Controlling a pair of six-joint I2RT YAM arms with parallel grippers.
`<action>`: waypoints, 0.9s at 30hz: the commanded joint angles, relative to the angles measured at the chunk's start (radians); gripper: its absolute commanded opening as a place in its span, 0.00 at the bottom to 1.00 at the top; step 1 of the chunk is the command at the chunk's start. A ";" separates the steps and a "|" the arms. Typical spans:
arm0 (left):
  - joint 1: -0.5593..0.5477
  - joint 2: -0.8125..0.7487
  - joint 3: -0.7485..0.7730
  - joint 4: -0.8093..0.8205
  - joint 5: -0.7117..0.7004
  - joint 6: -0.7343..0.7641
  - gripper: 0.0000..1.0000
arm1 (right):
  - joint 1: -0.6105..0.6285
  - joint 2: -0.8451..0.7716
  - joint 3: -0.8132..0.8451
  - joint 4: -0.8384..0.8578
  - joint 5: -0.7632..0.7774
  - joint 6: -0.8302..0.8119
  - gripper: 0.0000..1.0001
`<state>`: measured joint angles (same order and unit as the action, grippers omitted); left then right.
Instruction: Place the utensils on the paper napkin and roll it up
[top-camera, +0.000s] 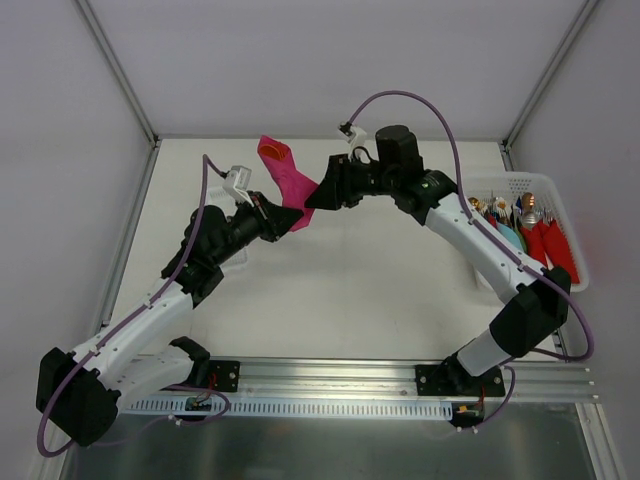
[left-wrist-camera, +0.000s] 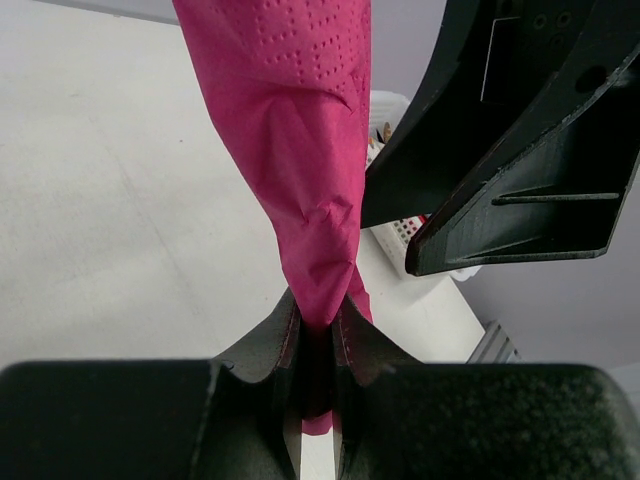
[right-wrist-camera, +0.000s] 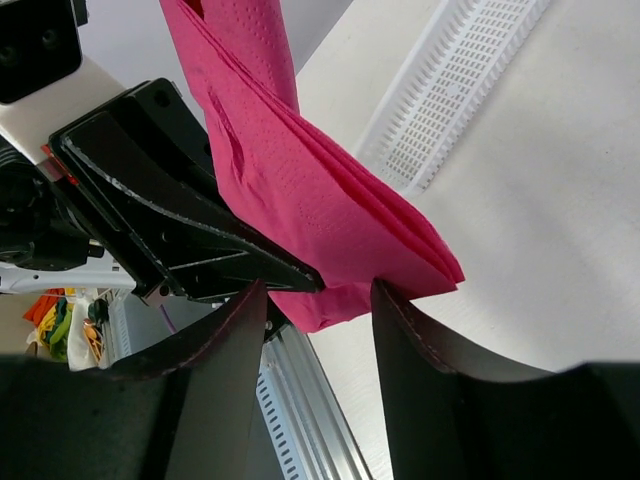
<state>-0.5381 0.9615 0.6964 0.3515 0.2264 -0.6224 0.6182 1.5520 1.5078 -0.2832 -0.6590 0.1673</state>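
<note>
The magenta-pink paper napkin (top-camera: 287, 183) is rolled into a loose cone and held in the air above the table's back middle. Something orange shows at its open top end; I cannot tell whether it is a utensil or just the napkin's inside. My left gripper (left-wrist-camera: 320, 335) is shut on the napkin's narrow lower end (left-wrist-camera: 300, 170). My right gripper (right-wrist-camera: 320, 300) is open, its jaws on either side of the napkin's lower folds (right-wrist-camera: 310, 190) without closing on them. In the top view the left gripper (top-camera: 278, 216) and the right gripper (top-camera: 318, 194) meet at the napkin.
A white basket (top-camera: 566, 205) at the right edge holds metal utensils (top-camera: 530, 225) with red and teal wraps. It also shows in the left wrist view. An aluminium rail (top-camera: 330, 375) runs along the near edge. Walls enclose the table.
</note>
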 joint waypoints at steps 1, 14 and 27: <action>-0.011 -0.014 0.045 0.030 0.017 -0.013 0.00 | 0.009 0.010 0.052 0.052 -0.017 0.020 0.50; -0.016 0.000 0.052 0.032 0.054 -0.022 0.00 | 0.009 0.045 0.043 0.151 -0.125 0.090 0.56; -0.019 -0.009 0.057 0.040 0.050 -0.019 0.00 | 0.009 0.066 0.019 0.213 -0.177 0.163 0.56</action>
<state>-0.5446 0.9665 0.7116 0.3511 0.2630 -0.6415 0.6205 1.6264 1.5150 -0.1242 -0.8036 0.3103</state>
